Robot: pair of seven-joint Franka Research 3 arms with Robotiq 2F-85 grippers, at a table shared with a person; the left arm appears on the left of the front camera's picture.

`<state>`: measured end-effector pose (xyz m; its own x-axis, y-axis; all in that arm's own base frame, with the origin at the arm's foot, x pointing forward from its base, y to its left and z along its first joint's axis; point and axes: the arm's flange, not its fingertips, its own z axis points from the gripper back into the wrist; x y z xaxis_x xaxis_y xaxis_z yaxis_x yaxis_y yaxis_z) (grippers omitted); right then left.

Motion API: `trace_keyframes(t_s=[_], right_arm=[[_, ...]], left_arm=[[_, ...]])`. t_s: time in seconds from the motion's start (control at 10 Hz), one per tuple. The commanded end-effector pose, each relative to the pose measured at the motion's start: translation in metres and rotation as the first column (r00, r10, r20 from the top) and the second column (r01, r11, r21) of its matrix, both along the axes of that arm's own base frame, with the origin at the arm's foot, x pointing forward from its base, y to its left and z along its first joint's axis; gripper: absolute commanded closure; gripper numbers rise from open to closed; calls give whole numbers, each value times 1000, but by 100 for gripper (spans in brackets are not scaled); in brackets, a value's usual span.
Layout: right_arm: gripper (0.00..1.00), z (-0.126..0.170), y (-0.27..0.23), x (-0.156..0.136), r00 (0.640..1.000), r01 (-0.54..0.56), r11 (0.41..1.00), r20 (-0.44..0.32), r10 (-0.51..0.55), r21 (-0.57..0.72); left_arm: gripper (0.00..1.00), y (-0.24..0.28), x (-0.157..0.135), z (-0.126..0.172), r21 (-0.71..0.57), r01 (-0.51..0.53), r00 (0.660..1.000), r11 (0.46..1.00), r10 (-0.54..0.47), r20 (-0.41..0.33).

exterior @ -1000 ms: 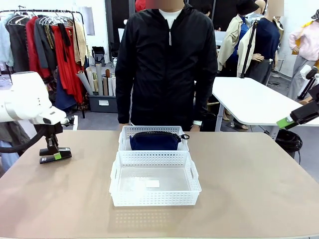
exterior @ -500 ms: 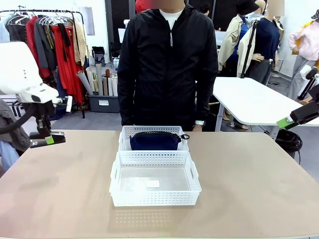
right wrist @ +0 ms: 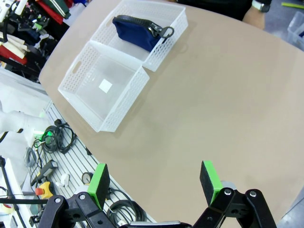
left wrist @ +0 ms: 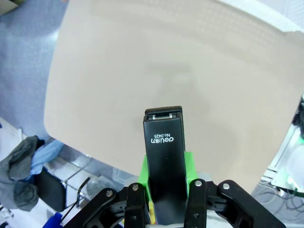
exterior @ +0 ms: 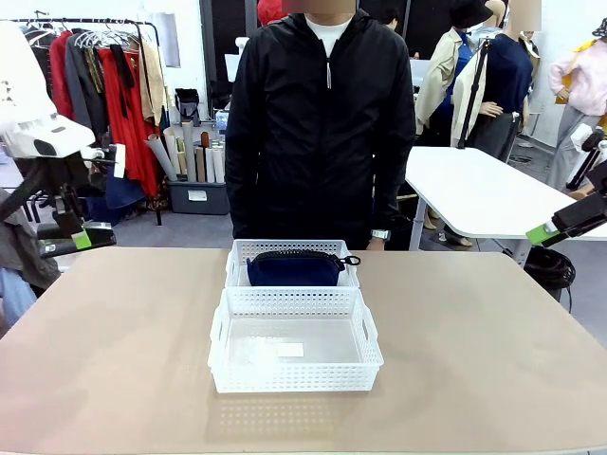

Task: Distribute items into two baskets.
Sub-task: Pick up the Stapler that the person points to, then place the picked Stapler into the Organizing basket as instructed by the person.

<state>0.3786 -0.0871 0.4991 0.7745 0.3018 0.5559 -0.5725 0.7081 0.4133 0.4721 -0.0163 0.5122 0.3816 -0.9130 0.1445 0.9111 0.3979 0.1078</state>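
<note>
Stapler (left wrist: 164,161) is the item in hand: your left gripper (left wrist: 164,199) has its green pads clamped on the black body, nose pointing out, lifted above the table's left edge. The navy pouch (exterior: 296,267) already lies in the far basket (exterior: 243,250), nearest the person, so I judge the second item is on its way. The near basket (exterior: 220,327) is empty apart from its small label, and that is your likely target: carry the stapler right across the table, centre it over the clear bottom, then lower and release. Your right gripper (right wrist: 154,183) hangs wide open off the right side, well apart from both baskets. The table (exterior: 474,332) is plain tan; behind it, clothes racks and another white table.
</note>
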Motion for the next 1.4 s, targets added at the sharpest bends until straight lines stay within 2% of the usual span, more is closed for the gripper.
trace_keyframes(t_s=[0.0, 1.3], right_arm=[[0, 0, 0, 1, 1000, 2, 1000, 9, -2, -2], [0, 0, 0, 1, 1000, 2, 1000, 9, -2, -2]], left_arm=[[100, 3, 5, -5, 5, 0, 1000, 1000, 0, 7], [100, 3, 5, -5, 5, 0, 1000, 1000, 0, 7]])
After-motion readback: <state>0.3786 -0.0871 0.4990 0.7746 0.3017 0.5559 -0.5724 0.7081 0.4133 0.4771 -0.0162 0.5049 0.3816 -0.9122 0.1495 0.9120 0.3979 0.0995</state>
